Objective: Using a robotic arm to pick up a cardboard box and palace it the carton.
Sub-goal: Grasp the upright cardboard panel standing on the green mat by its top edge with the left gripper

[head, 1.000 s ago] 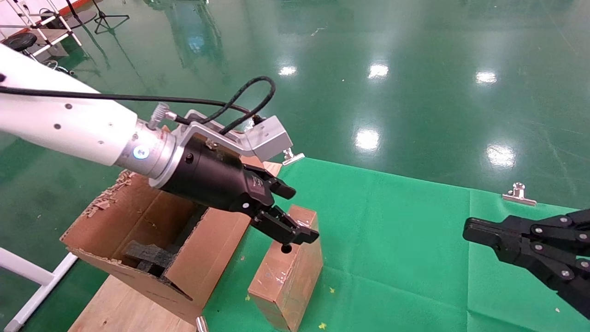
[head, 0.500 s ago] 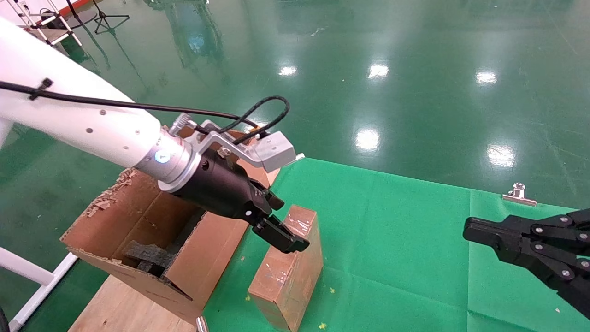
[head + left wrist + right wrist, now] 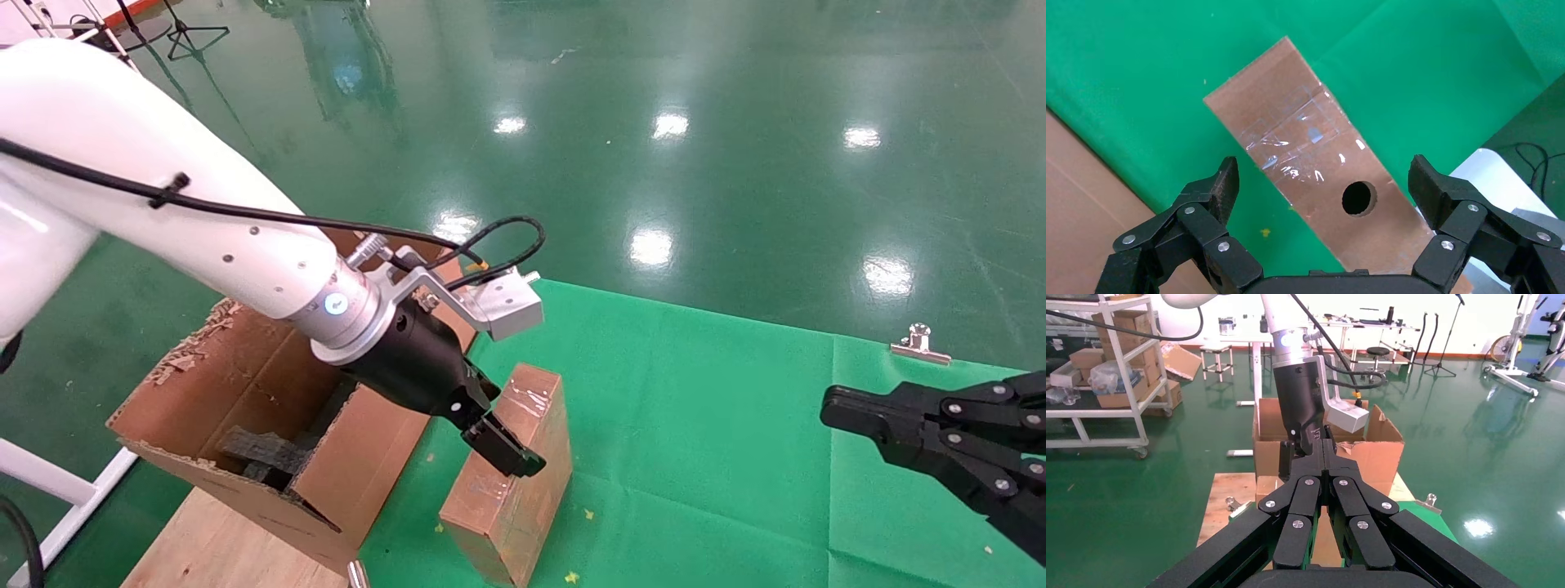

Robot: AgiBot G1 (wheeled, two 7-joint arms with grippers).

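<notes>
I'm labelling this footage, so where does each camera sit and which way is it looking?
Head view: on the robot's head, looking down over the table; left gripper above the cardboard box, carton beside, right gripper parked.
Left wrist view: looks along open fingers onto the box's taped, holed side.
Right wrist view: behind closed fingers, facing the left arm and carton.
All three show the box or carton.

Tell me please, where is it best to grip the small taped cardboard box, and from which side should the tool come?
Probably across the narrow top face of the cardboard box, from above. It stands on edge on the green cloth, so the two broad faces are free for the fingers. The open left tool already straddles it near the round hole.
</notes>
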